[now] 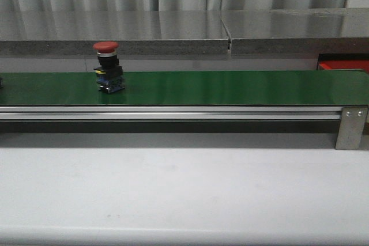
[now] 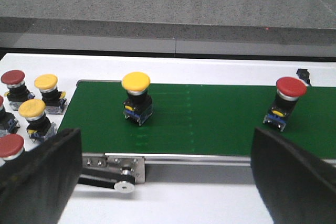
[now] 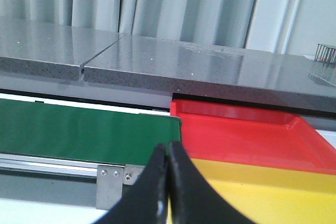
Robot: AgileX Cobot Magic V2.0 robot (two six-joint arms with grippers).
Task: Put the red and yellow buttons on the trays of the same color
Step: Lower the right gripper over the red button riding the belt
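A red button (image 1: 108, 67) stands upright on the green belt (image 1: 230, 87), toward its left. In the left wrist view the same red button (image 2: 286, 100) is on the belt with a yellow button (image 2: 136, 98) farther along it. My left gripper (image 2: 165, 135) hangs wide open over the belt's near rail, short of both buttons, holding nothing. The red tray (image 3: 247, 135) lies just past the belt's end, and a yellow tray (image 3: 262, 192) sits in front of it. My right gripper (image 3: 164, 148) is shut and empty above the yellow tray's edge. Only a strip of the red tray (image 1: 343, 65) shows in the front view.
Several spare red and yellow buttons (image 2: 34, 116) stand on the white table beside the belt's end. A metal bracket (image 1: 351, 128) and rail run along the belt's near side. A grey stone counter (image 1: 173, 33) rises behind the belt.
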